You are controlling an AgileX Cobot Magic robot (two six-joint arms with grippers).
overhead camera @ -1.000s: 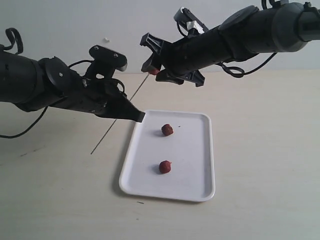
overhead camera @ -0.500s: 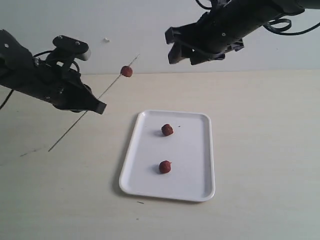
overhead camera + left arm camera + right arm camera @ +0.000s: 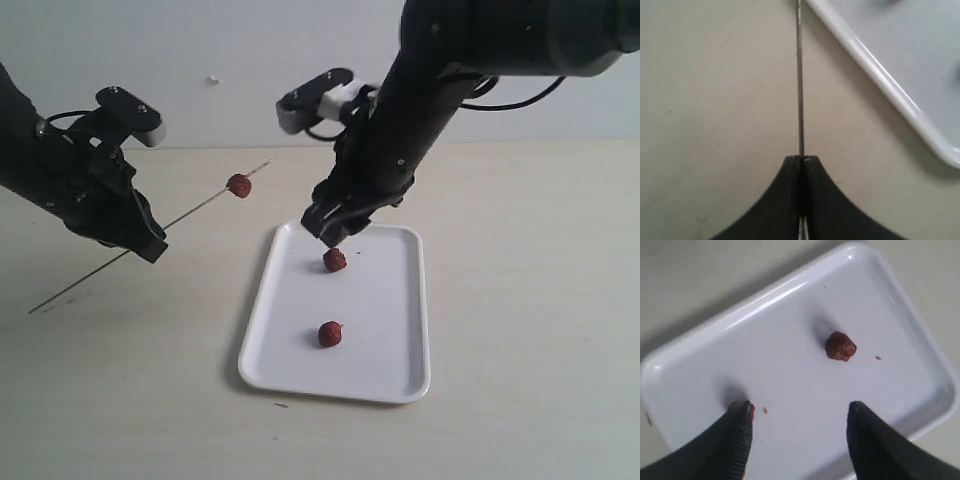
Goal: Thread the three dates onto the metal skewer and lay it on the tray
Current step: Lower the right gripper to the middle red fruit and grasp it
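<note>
step: 1 of 3 dates is threaded, so approx a third done. I'd say pickup of date no. 2 is in hand.
left gripper: fingers pinched shut on the skewer, holding it up off the table, at 9–10 o'clock from tray ctr and clear of the rim.
skewer: grey rod, tilted, free tip aiming at 2 o'clock in the ext view.
threaded date: sits on the rod near the tip end, at 11 o'clock from tray ctr, not over the tray.
tray: flat on the table, holds the 2 loose dates.
far date: at 12 o'clock of tray ctr.
near date: at 6 o'clock of ctr, apart from the far one.
right gripper: fingers spread wide, nothing held, hanging high above the tray. In the wrist view a date edge peeps out beside one finger, not btwn the jaws.
next move, my read: shift so the far date lies btwn the jaws, drop, close gently, then carry it to the tip and push on along the rod's line.
risk: small round fruit may roll off a finger; an off-axis push may bend or twist the rod.
</note>
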